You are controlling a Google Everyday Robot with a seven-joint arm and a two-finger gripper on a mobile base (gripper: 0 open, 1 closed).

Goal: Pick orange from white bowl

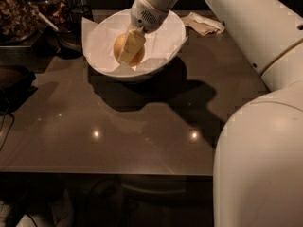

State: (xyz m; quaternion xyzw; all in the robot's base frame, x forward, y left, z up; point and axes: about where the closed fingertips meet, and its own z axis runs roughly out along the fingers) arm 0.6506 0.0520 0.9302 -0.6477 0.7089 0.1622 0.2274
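Observation:
The white bowl (166,60) stands at the back of the dark table, lined with white paper (97,37). The orange (120,46) is inside it, round and yellow-orange. My gripper (129,56) reaches down into the bowl from the upper right. It is shut on the orange, with one pale finger (132,44) lying across the fruit's front. The other finger is hidden behind the fruit. I cannot tell whether the orange still rests on the paper.
A crumpled napkin (204,23) lies on the table right of the bowl. Dark containers (21,8) and a dark pan (14,82) sit at the left. My white arm and body (265,141) fill the right side. The table's front edge (109,174) runs below.

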